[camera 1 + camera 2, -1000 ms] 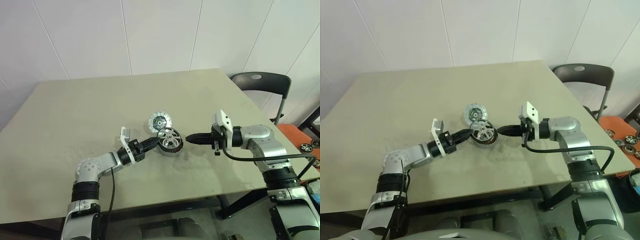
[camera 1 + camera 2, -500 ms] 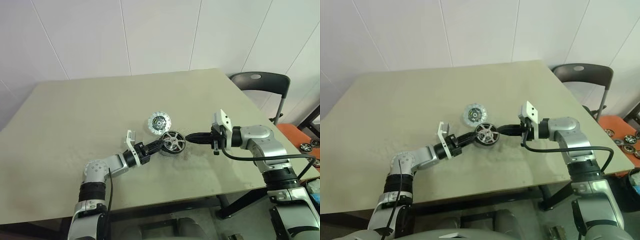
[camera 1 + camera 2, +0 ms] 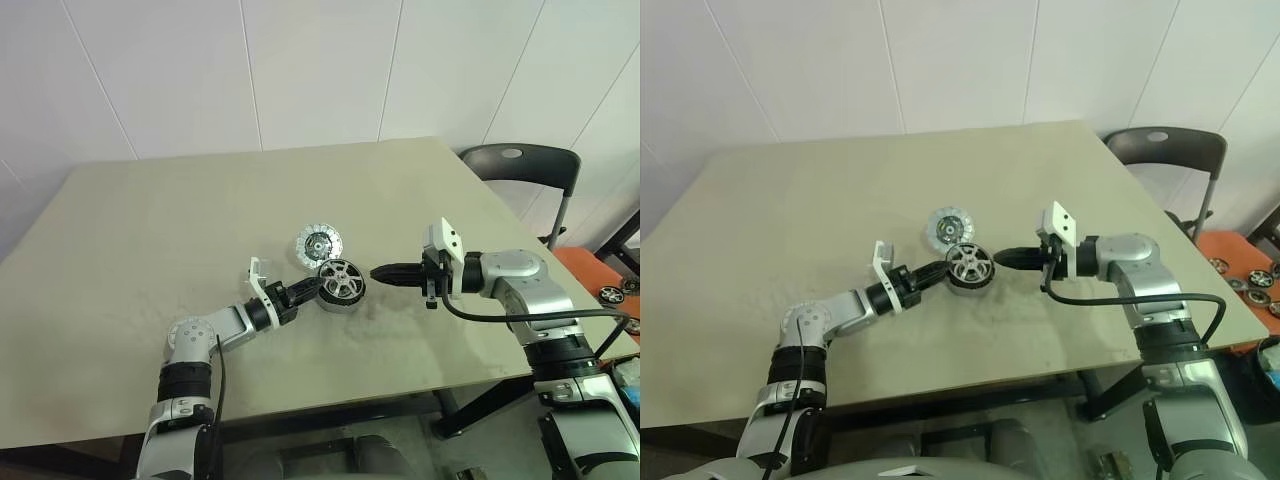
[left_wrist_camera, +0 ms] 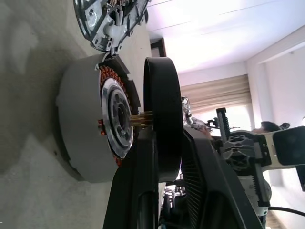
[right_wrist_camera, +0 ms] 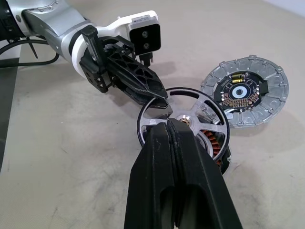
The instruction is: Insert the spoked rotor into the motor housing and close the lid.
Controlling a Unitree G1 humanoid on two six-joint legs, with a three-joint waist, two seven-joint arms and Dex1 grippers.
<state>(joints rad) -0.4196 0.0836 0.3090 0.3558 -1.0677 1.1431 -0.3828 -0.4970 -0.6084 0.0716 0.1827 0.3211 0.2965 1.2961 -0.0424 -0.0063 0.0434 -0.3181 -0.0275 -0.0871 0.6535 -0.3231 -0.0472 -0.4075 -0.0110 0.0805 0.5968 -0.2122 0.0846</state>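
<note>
My left tool [image 5: 159,102] pinches the shiny spoked rotor's [image 3: 340,280] rim above the copper-wound housing [image 4: 81,129]; my right tool [image 3: 378,272] is pressed together.

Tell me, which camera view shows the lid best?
The right wrist view: the lid lies flat on the table with its whole face toward the camera, just beyond the motor housing. The left wrist view shows part of it obliquely; the eye views show it whole but small.
</note>
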